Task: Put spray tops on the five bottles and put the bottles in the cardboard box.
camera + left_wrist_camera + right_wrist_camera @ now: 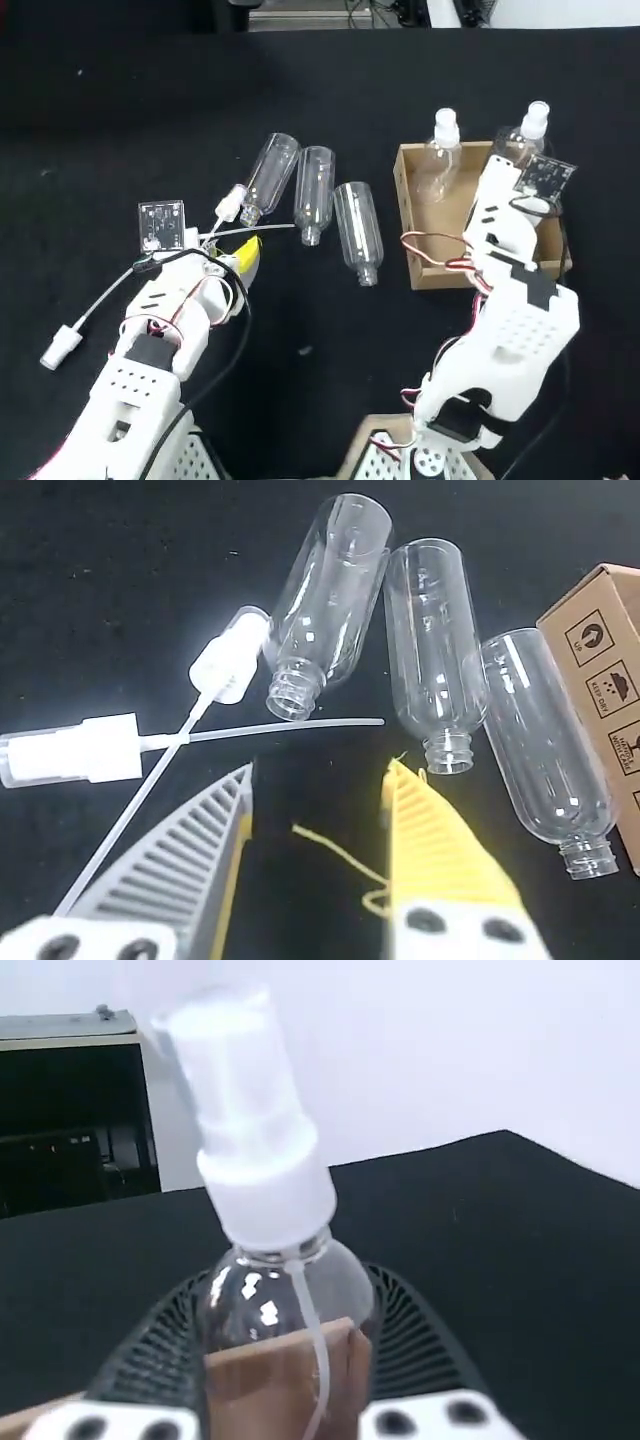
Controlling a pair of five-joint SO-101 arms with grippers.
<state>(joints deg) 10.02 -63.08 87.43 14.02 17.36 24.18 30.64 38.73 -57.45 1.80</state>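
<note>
**A:** The right claw (285, 1325) is clamped on a capped bottle (268, 1280). The left claw (320, 770) is spread apart with nothing in it, low over the table (120, 120).

**B:** Where's that bottle?

**A:** At the far corner of the cardboard box (412, 215), leaning a little, near a second capped bottle (440, 150) that stands inside. The cardboard crosses the view there, so I can't tell whether its base is inside the wall yet.

**B:** How would you set it down well?

**A:** Straighten it, lower it inside the wall clear of its neighbour, and let go only once the base rests on the floor of the box.

**B:** And the left side?

**A:** Three open bottles (314, 192) lie side by side between the claw and the box. Two spray tops (232, 660) lie just ahead of the claw with their tubes crossed, and a third top (62, 348) lies well apart. I'd pinch a top by its white head, because the thin tube would likely bend.

**B:** What does the held bottle look like?

**A:** Clear plastic with rounded shoulders, a white top, and a thin tube running down inside.
</note>
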